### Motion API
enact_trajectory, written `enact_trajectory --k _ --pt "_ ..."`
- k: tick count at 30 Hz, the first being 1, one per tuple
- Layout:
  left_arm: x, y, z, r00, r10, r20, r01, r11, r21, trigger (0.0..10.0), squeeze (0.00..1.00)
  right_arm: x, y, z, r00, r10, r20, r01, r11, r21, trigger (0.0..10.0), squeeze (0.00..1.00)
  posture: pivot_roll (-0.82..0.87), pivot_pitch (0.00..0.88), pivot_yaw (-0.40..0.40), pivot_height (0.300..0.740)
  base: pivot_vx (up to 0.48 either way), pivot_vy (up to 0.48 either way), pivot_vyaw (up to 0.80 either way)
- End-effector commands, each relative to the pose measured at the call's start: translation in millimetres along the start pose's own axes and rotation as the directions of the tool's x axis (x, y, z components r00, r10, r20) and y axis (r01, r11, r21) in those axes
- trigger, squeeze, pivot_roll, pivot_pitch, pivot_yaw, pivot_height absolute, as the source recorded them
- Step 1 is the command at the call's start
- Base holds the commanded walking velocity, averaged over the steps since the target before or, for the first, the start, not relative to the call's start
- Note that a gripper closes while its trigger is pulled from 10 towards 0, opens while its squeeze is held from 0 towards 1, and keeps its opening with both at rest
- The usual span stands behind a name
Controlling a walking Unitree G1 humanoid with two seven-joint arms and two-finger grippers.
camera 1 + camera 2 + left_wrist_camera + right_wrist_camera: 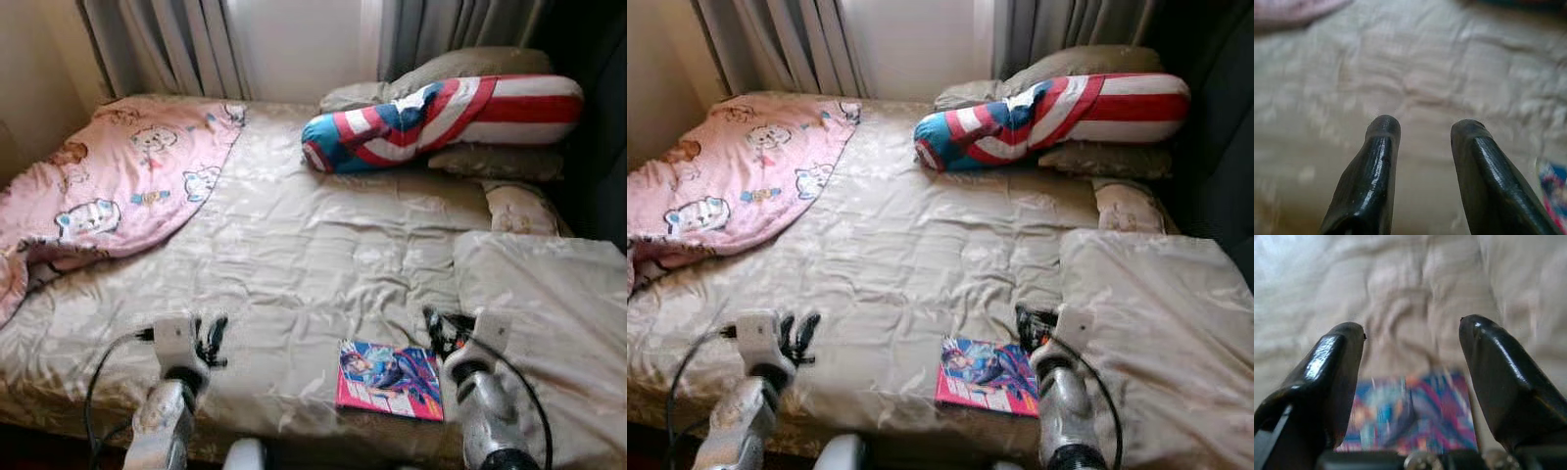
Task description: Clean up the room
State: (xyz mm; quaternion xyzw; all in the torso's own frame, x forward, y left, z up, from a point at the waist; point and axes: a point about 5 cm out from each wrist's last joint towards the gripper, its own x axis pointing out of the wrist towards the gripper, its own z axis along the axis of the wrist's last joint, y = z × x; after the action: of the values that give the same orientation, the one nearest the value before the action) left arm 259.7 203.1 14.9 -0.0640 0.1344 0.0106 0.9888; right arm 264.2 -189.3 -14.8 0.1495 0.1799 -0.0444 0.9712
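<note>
Comic book (390, 380) at the bed's (294, 255) near edge: your right gripper (1413, 340), parted and empty, hovers above; next, lower and grasp. Left gripper (1422, 129) released.

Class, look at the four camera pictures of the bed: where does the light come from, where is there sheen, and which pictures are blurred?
Left eye view: light enters between the curtains, putting sheen on the satin sheet; the right edge is dark. Right wrist view: the book is smeared behind the sharper right gripper. Left wrist view: the sheet is soft, with glare streaks on the left gripper fingers.
</note>
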Motion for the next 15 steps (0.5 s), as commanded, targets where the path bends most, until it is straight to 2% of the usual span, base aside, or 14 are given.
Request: enact_trajectory --k 1,5,9,15 --pt "-0.1 7.2 -5 1.000 0.016 -0.021 -0.016 1.000 0.025 10.0 0.00 -3.5 -4.2 -8 0.999 -0.024 -0.046 0.023 1.000 -0.017 10.0 0.00 -0.02 0.000 0.006 0.716 0.000 0.000 0.00" --pt "-2.7 13.5 -13 0.998 0.035 -0.060 -0.034 0.999 0.026 10.0 0.00 -7.8 -5.4 -18 0.996 -0.026 -0.086 0.024 0.999 -0.030 10.0 0.00 -0.01 0.000 0.006 0.736 0.000 0.000 0.00" --pt "-8.0 22.5 -32 0.988 0.063 -0.141 -0.059 0.998 0.036 10.0 0.00 -11.6 -9.5 -29 0.986 -0.061 -0.153 0.056 0.998 -0.039 10.0 0.00 -0.01 0.000 0.004 0.740 0.000 0.000 0.00" --pt "-17.4 23.6 -55 0.965 0.075 -0.251 -0.066 0.997 0.044 10.0 0.00 -20.1 -17.1 -45 0.961 -0.095 -0.260 0.082 0.995 -0.062 10.0 0.00 -0.01 0.000 0.006 0.740 0.000 0.000 0.00"
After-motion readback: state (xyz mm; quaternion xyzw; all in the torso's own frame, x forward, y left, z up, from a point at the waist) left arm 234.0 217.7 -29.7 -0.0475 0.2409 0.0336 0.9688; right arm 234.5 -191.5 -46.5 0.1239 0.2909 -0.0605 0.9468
